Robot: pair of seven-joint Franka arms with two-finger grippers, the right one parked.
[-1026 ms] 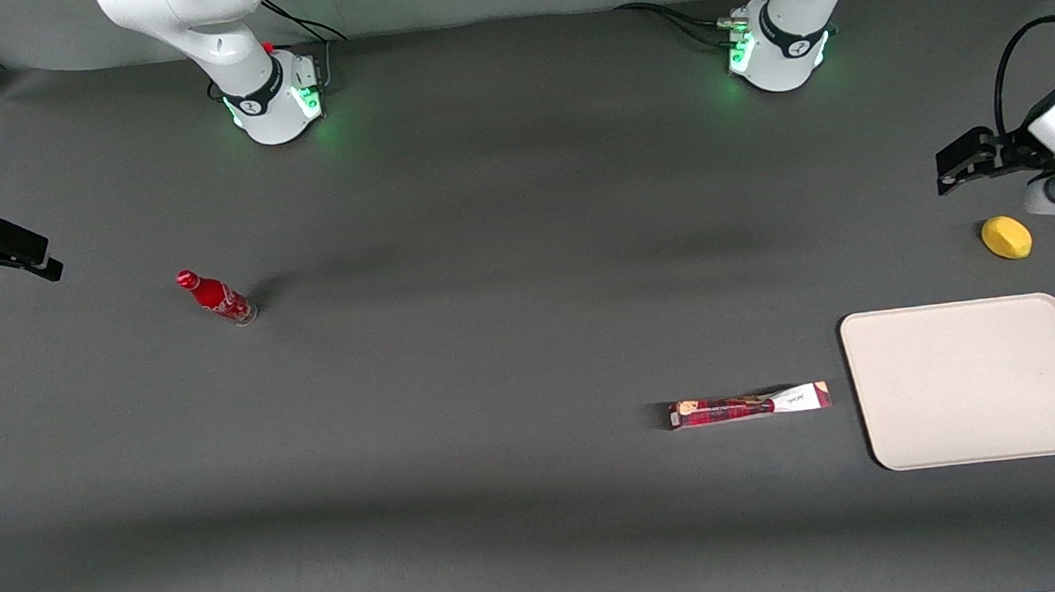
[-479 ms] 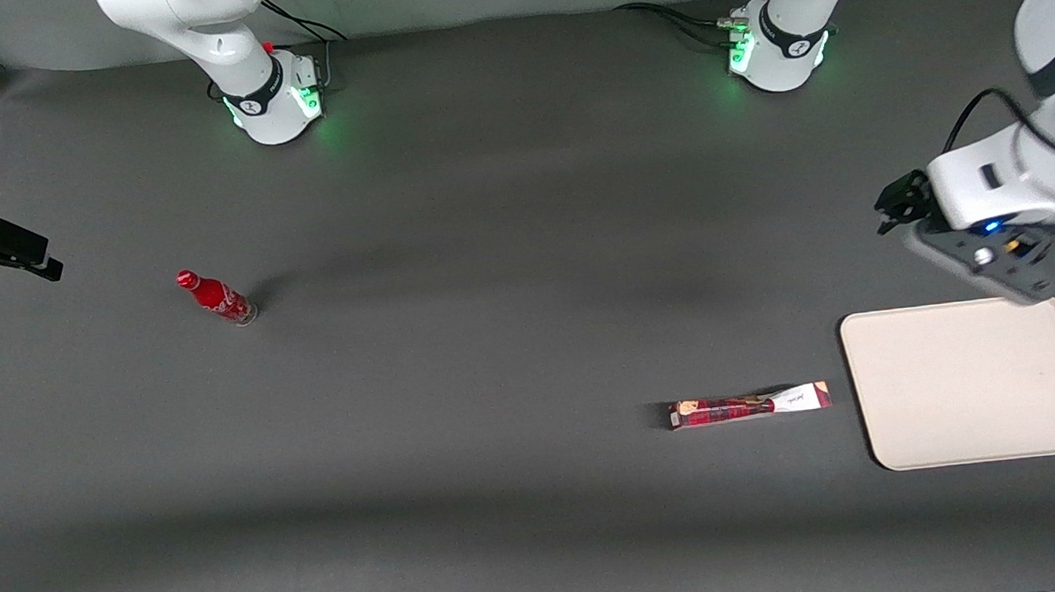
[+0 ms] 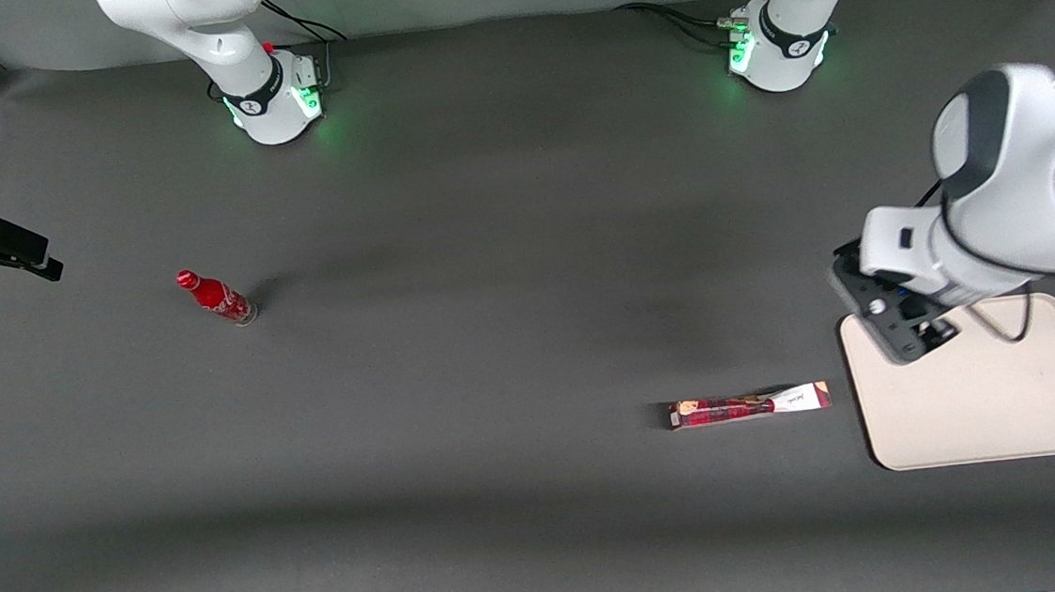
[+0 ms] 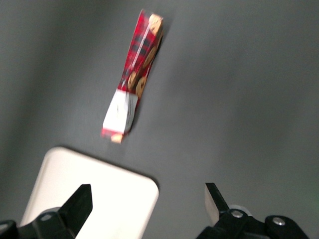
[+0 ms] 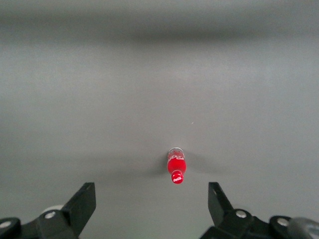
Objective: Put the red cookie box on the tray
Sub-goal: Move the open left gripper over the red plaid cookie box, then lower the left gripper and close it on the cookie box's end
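Front view: the left arm's gripper (image 3: 902,328) sits at right of frame, hanging over the tray's (image 3: 988,410) upper-left corner, the big white wrist body above it blocking a look at the fingers from here. Wrist view shows the fingers (image 4: 79,204) spread wide with nothing between them — released, empty.

Red cookie box (image 3: 749,405) lies flat on the dark table (image 3: 497,383), lower right of centre in the front frame, seen as a thin strip edge-on. Its white label end points at the tray and stops just short of the tray's rim — near but apart, a sliver of table between. The box is not on the tray. It is nearer the front camera than the gripper.

Tray is cream-white, rounded corners, raised rim, lower right of the front frame, toward the working arm's end of the table. Nothing rests on it.

Wrist view: box (image 4: 132,82) tilted on the grey surface, tartan end with cookie pictures away from the tray (image 4: 94,199), white end closest to it.

Red bottle (image 3: 216,298) stands mid-left of the front frame, toward the parked arm's end, well apart from box and tray; it also shows from above in the right wrist view (image 5: 176,168).
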